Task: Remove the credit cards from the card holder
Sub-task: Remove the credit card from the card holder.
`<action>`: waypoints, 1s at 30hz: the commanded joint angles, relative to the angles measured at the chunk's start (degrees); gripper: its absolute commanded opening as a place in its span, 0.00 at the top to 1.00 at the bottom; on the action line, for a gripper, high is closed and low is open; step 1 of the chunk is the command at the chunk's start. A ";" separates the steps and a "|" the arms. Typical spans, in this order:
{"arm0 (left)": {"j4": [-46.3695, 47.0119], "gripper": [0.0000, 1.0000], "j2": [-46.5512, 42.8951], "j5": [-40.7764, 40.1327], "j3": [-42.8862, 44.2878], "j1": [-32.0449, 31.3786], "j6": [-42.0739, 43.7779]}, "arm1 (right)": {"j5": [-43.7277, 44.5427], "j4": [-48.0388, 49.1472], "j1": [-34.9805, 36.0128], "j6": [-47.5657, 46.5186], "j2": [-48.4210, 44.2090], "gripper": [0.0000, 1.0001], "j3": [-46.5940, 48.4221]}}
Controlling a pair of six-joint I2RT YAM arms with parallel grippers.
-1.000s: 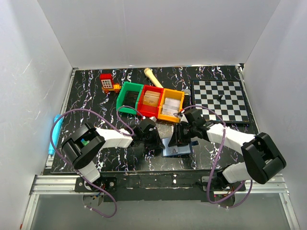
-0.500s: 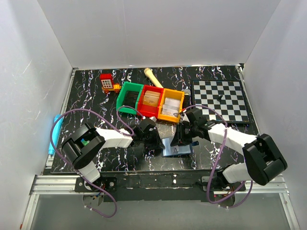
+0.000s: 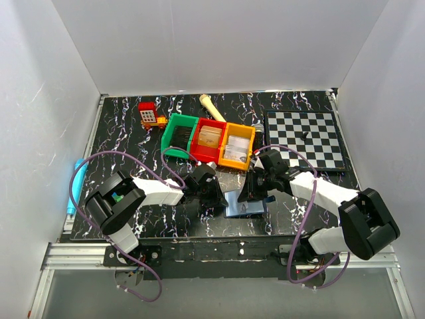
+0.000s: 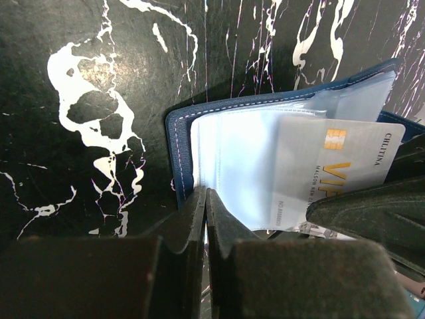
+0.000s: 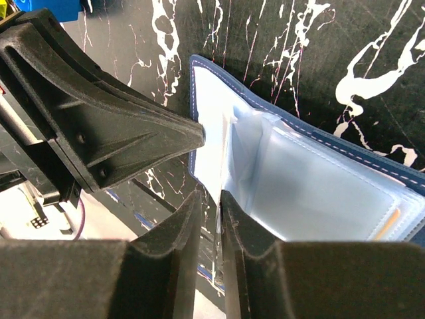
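The navy card holder (image 3: 244, 205) lies open on the black marbled table, its clear sleeves fanned out (image 4: 246, 159). A pale credit card (image 4: 339, 166) with gold "VIP" lettering sticks out of a sleeve. My left gripper (image 4: 204, 199) is shut on the holder's left edge. My right gripper (image 5: 211, 199) comes in from the opposite side. Its jaws are nearly together around a thin pale sheet edge, and a slit of gap shows beside it. One right finger (image 4: 372, 212) covers the card's lower corner. In the top view both grippers (image 3: 216, 198) (image 3: 247, 193) meet over the holder.
Green (image 3: 179, 136), red (image 3: 209, 139) and orange (image 3: 237, 145) bins stand just behind the holder. A chessboard (image 3: 305, 139) lies at the back right. A red toy (image 3: 151, 114) and a wooden piece (image 3: 211, 107) sit at the back, and a thick light-blue roll (image 3: 78, 183) lies at the left edge.
The right gripper's jaws have narrowed around the sheet edge and its arm has shifted slightly. The left gripper has stayed shut in place.
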 commanded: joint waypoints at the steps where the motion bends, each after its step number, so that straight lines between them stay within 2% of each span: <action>1: -13.55 1.00 4.17 -6.98 -4.34 0.09 3.18 | -0.34 0.79 -0.45 -0.63 -1.34 0.76 0.54; 6: -13.38 1.00 3.29 -6.89 -4.52 0.01 3.61 | 0.54 -0.18 -0.54 -1.07 -1.52 0.90 0.63; 10: -13.12 1.00 1.44 -7.24 -5.31 0.01 3.62 | 1.51 -1.32 -0.71 -1.85 -1.87 0.95 0.63; 22: -13.38 1.00 -0.23 -7.95 -6.10 0.01 3.26 | 3.79 -6.24 -2.03 -3.97 -4.59 0.99 1.51; 26: -11.72 1.00 -2.16 -6.81 -6.19 -0.08 5.62 | 4.94 -9.75 -2.21 -5.81 -7.22 0.99 3.35; 27: -11.19 0.99 -3.03 -5.94 -6.10 -0.17 6.68 | 5.02 -10.54 -2.21 -6.34 -7.93 0.99 3.96; 30: -9.60 0.64 -5.50 -4.00 -5.40 -0.52 10.10 | 5.03 -13.35 -2.21 -8.01 -9.25 0.99 6.25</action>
